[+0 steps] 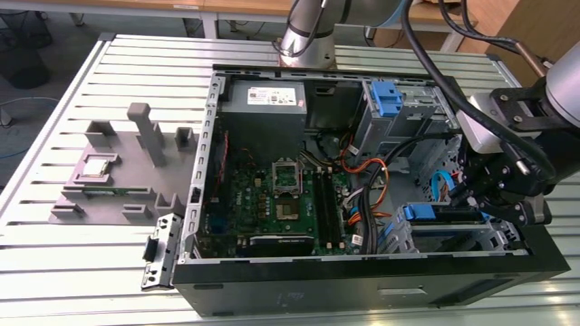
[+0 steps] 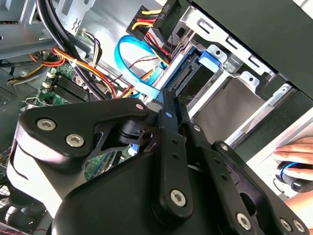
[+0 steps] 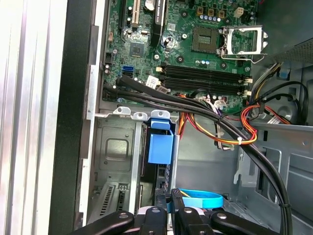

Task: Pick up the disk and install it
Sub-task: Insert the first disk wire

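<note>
The disk (image 1: pixel 446 216) sits on edge in the lower drive bay of the open computer case (image 1: pixel 363 285), at the exterior view's right. The blue tab of its carrier (image 3: pixel 160 147) faces the motherboard and also shows in the second wrist view, where the carrier (image 2: pixel 208 56) ends the slot. My gripper (image 1: pixel 475 202) hangs just behind the disk's rear end. In both wrist views the fingers (image 3: pixel 161 215) lie close together with probably something thin between them, and the gripper (image 2: pixel 164 102) points at the disk's connector end (image 2: pixel 183 79). Contact with the disk is hidden.
A black cable bundle (image 3: pixel 195 110) and a light blue data cable (image 2: pixel 128 58) run beside the bay. The grey power supply (image 1: pixel 263 96) and an upper blue latch (image 1: pixel 385 98) sit at the case's back. A grey fixture (image 1: pixel 118 170) stands at the left. A person's hand (image 2: pixel 296 149) rests outside the case.
</note>
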`<state>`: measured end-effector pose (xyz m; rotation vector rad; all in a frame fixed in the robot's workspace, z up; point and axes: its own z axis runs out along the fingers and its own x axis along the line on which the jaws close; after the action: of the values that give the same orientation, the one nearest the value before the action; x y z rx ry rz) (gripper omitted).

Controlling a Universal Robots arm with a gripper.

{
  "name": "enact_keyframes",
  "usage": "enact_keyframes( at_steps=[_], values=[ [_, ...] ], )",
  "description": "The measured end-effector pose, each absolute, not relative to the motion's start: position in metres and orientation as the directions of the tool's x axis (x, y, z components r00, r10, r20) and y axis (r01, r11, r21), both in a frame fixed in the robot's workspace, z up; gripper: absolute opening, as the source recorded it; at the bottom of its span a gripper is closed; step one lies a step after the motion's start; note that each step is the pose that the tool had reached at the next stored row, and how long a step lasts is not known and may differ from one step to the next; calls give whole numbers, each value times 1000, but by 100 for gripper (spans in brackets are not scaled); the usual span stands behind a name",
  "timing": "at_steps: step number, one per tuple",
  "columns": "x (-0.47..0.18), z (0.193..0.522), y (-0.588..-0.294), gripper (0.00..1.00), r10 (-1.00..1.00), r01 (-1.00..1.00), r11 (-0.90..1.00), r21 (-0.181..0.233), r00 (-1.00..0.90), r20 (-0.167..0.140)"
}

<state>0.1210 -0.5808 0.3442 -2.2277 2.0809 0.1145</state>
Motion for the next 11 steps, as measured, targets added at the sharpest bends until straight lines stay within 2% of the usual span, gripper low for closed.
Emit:
enact_keyframes(
  at_steps=[11],
  values=[
    [120, 343, -581, 16, -991, -998, -67, -16, 69, -117]
  ],
)
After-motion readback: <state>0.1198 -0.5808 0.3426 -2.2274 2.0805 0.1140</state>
